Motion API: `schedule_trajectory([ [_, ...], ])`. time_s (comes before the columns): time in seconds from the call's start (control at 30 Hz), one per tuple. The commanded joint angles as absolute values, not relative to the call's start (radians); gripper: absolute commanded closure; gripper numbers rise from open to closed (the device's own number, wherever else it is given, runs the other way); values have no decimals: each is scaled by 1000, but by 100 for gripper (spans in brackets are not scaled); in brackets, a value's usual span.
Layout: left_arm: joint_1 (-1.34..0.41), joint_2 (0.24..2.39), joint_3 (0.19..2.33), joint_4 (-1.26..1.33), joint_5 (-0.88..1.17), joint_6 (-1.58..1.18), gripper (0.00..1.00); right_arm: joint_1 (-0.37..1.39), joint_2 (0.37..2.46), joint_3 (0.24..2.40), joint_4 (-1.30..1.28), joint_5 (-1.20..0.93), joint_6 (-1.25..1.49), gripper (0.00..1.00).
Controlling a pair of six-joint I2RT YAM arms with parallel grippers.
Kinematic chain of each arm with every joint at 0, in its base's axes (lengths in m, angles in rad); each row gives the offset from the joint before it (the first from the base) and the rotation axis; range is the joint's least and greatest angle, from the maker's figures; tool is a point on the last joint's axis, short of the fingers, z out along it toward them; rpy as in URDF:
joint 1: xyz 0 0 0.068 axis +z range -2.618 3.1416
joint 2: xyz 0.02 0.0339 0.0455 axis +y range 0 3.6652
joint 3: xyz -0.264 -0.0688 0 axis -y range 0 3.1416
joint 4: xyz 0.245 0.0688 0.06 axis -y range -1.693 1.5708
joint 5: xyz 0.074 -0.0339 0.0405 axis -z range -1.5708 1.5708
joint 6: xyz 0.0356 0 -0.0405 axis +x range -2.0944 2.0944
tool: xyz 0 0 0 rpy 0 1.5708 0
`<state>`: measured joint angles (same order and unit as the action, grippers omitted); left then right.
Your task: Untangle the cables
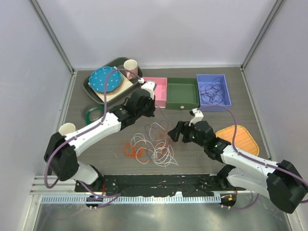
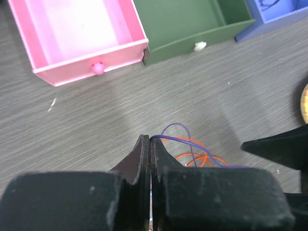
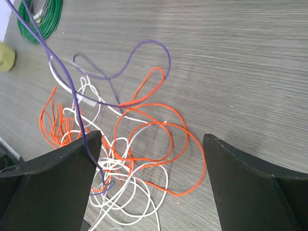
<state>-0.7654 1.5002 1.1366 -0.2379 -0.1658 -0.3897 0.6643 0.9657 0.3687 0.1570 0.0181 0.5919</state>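
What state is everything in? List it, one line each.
left gripper: shut on purple cable
right gripper: open, holding nothing
orange cable: tangled with white cable
green cable: coiled, apart
pink box: open, empty
blue box: holds dark cables

Orange, white and purple cables (image 1: 154, 147); pink box (image 1: 160, 89), green box (image 1: 183, 104), blue box (image 1: 211, 76); white-dotted blue plate (image 1: 105, 79)

Purple cable (image 3: 61, 73) and green coil (image 3: 50, 21), both past the right wrist view's top edge.
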Motion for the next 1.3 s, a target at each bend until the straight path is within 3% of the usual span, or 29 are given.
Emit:
schedule_trajectory([
  [0.0, -770, 1398, 1193, -363, -232, -399, 100, 744, 1009, 436, 313, -5, 525, 9],
  [0.47, -772, 1129, 1313, -420, -316, -476, 100, 773, 785, 319, 531, -143, 489, 8],
  [0.73, -770, 1147, 1540, -548, -331, -468, 100, 848, 1021, 417, 632, -161, 497, 8],
  [0.87, -770, 1155, 1591, -563, -269, -454, 100, 903, 1139, 561, 603, -152, 312, 9],
  [1.13, -770, 1138, 1629, -583, -252, -445, 100, 927, 1097, 585, 623, -28, 8, 6],
  [1.27, -772, 1138, 1621, -569, -226, -446, 100, 928, 1081, 618, 611, 29, 43, 4],
])
